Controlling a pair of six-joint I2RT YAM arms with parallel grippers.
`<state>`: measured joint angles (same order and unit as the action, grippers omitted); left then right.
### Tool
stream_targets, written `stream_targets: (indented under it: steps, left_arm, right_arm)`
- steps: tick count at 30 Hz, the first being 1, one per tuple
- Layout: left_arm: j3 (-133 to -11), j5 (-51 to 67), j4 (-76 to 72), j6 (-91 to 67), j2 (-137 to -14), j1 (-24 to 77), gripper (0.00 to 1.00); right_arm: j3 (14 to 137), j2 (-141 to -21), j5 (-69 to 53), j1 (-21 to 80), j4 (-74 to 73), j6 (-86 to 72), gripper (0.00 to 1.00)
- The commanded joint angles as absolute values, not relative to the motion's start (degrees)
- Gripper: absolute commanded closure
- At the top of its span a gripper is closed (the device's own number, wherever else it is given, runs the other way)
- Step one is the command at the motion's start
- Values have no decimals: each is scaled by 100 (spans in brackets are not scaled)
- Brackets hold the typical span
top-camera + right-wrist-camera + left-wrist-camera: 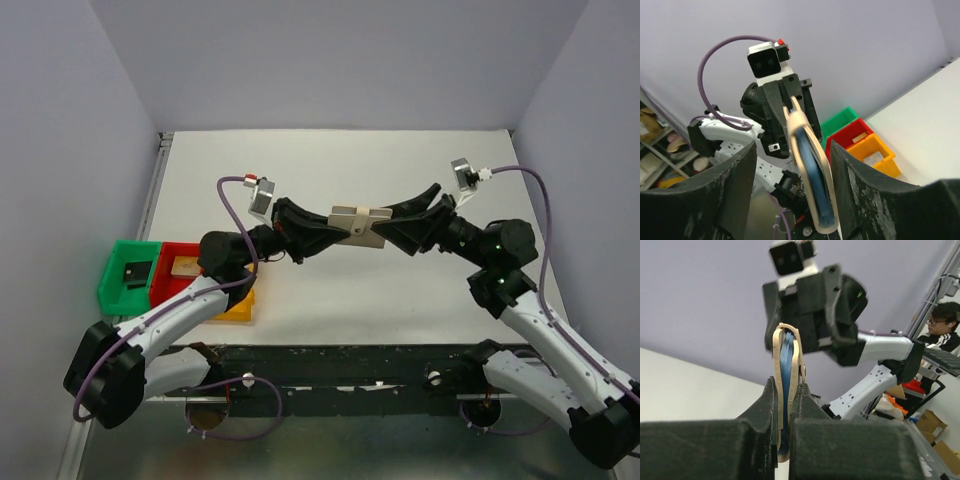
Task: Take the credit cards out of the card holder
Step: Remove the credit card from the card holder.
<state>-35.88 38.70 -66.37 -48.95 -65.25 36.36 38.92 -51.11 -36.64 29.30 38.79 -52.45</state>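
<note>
Walls (340, 60): lavender panels are enclosing three sides.
Table (330, 300): white surface is lying evenly lit.
Shelves (660, 142): are holding clutter outside.

You had the card holder (787, 360) in a matt tan outer skin, possibly leather though the close view blurred it, with a smoother blue lining inside. Your left tool (785, 390) and right tool (792, 160) were rough, grainy matt black plastic. The bins (178, 247) looked like glossy coloured plastic, and the surface (300, 170) was matt white.
</note>
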Motion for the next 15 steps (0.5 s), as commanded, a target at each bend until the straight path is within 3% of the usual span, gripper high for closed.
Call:
stream_targets:
  steps: [1, 6, 10, 15]
  left_arm:
    - [-4076, 4078, -4278, -4247, -5969, 3595, 100]
    - [-5184, 4069, -1112, -3710, -6055, 3604, 100]
    - [-5826, 3999, 120, -3700, -6371, 3595, 100]
    - [-6345, 3911, 1071, -4007, -6793, 3586, 100]
  right_arm:
    - [5095, -4466, -3114, 2953, 60, -3028, 31]
    - [6080, -4298, -1804, 3006, -2220, -1356, 30]
    - [6889, -4622, -418, 3374, -3680, -564, 34]
    - [7452, -5079, 1974, 4384, -4481, 139, 34]
